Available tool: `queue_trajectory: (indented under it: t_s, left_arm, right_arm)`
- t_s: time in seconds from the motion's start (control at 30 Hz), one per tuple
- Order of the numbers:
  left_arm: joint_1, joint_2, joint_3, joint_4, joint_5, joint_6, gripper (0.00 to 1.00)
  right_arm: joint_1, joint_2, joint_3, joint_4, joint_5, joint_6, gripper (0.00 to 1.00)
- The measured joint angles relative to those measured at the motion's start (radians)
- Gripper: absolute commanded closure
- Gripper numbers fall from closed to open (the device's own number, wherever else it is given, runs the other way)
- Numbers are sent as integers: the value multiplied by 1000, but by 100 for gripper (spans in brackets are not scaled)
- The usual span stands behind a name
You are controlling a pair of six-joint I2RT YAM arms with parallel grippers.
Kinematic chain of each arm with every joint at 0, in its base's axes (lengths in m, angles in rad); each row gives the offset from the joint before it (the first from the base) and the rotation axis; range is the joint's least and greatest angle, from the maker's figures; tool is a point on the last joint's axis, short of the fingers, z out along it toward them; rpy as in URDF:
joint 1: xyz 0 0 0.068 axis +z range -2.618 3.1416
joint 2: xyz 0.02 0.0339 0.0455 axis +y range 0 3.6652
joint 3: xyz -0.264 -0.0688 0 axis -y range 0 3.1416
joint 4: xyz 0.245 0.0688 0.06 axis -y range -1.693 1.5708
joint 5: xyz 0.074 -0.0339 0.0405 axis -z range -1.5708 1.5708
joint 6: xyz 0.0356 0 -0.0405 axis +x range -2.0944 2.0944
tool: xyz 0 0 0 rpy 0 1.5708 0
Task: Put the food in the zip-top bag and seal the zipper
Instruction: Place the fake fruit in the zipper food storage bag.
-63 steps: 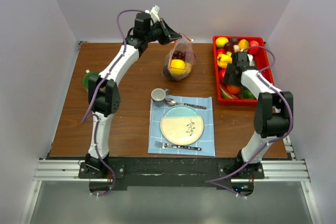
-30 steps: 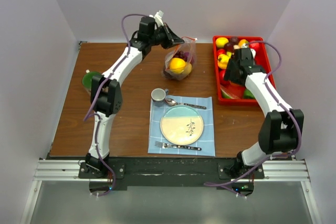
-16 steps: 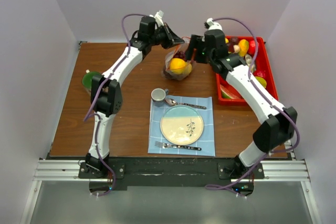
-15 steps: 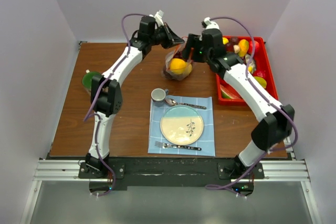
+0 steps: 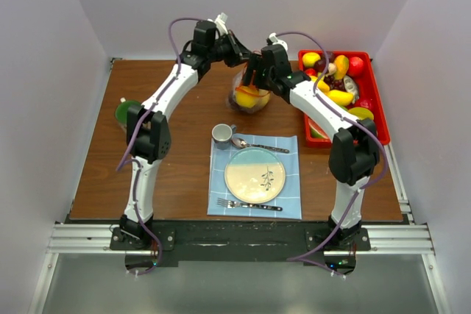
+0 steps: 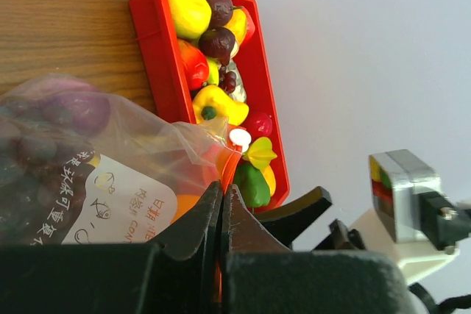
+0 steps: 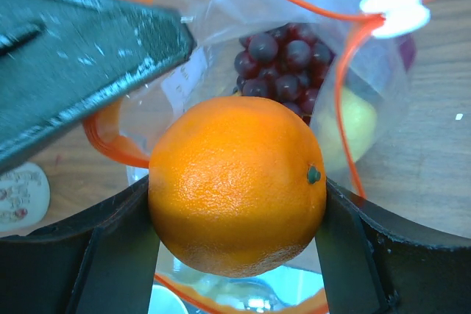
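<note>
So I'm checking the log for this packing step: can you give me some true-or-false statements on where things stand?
The right fingers hold an orange over the zip-top bag. True.
The zip-top bag is sealed. False: its mouth gapes open.
There are grapes inside the bag. True.
The left fingers are open, clear of the bag. False: they pinch its edge.
The red tray is empty. False: fruit fills it.

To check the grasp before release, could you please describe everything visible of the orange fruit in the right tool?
The round orange toy fruit has pebbled, slightly glossy skin and a small green stem dot. It is clamped at both sides by the right tool, above the open mouth of the clear zip-top bag.
</note>
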Motion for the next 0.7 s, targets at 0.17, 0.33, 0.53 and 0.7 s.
queue_trajectory:
  t_s: [0.17,0.33,0.53,0.7]
  left_arm:
    - [6,0,0,3,0,0,100]
    - [12,0,0,6,1,0,100]
    - [13,0,0,7,4,0,100]
    - [15,0,0,7,5,0,100]
  right_arm:
    - [3,0,62,-47,41,6,12]
    - [3,0,103,-81,67,3,9]
    - [3,-2,119,-114,92,0,10]
    - [3,-48,88,-142,141,-9,18]
